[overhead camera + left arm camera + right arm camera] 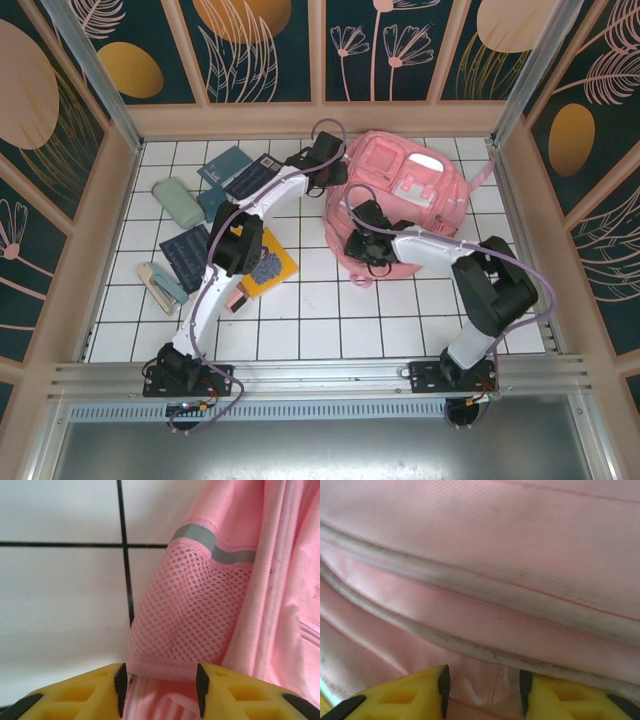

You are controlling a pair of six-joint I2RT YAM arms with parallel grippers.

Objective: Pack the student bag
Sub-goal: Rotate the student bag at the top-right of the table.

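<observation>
The student bag (415,190), a large pink backpack, lies at the back right of the white tiled table (320,320). My left gripper (328,162) is at the bag's left edge. In the left wrist view the hem of the pink mesh side pocket (192,620) spans the gap between both pads, and the left gripper (161,682) is part open; a grey reflective stripe (200,534) runs above. My right gripper (363,243) is at the bag's near left corner. Close up, the right gripper (484,685) is part open at a fold of the bag's fabric (495,555) below a dirty piped seam.
Left of the bag lie a green case (178,203), a teal notebook (225,165), two dark patterned items (255,180) (188,252), a yellow book (268,268) and a stapler (160,285). Wooden walls close in the table on three sides.
</observation>
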